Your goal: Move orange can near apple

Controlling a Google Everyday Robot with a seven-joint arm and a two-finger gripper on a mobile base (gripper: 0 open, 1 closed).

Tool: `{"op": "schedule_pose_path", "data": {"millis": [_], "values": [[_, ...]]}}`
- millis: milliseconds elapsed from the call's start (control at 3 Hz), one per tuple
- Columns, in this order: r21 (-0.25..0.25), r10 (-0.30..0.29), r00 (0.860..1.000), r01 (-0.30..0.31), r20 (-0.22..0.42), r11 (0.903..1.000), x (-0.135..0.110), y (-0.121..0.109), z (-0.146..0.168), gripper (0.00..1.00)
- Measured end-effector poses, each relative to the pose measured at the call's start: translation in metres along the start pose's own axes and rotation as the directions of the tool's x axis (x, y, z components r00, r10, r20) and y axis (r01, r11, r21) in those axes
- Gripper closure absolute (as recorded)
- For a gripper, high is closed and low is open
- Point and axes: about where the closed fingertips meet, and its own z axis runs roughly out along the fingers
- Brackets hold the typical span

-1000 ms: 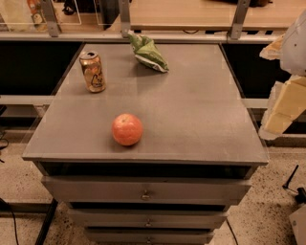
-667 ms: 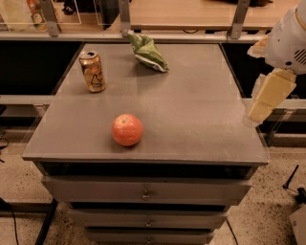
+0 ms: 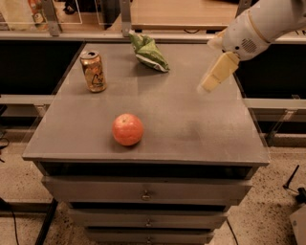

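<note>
The orange can (image 3: 93, 71) stands upright at the back left of the grey cabinet top (image 3: 191, 124). It is golden-orange with a silver top and a dark logo. The apple (image 3: 127, 129), round and orange-red, rests near the front edge, left of centre. My gripper (image 3: 212, 76) hangs above the right side of the top on a white arm that comes in from the upper right. It is far to the right of the can and holds nothing.
A crumpled green and white snack bag (image 3: 148, 50) lies at the back centre. Drawers (image 3: 146, 194) run below the front edge. A wooden table (image 3: 181, 12) stands behind, and rails flank both sides.
My arm has swung in from the right edge toward the left, over the right side of the cabinet top. Can, apple and bag have not moved.
</note>
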Motion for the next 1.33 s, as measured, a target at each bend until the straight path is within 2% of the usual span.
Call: {"op": "schedule_pose_path", "data": {"millis": [333, 667, 1000, 1333], "values": [[-0.002, 0.007, 0.986, -0.007, 0.164, 1.0000, -0.037, -0.029, 0.037, 0.00], [-0.003, 0.006, 0.987, -0.006, 0.163, 1.0000, -0.037, -0.029, 0.037, 0.00], [-0.022, -0.012, 0.980, 0.016, 0.198, 0.9996, -0.049, -0.030, 0.056, 0.00], [-0.034, -0.005, 0.959, 0.016, 0.283, 0.9993, -0.065, -0.026, 0.092, 0.00]]}}
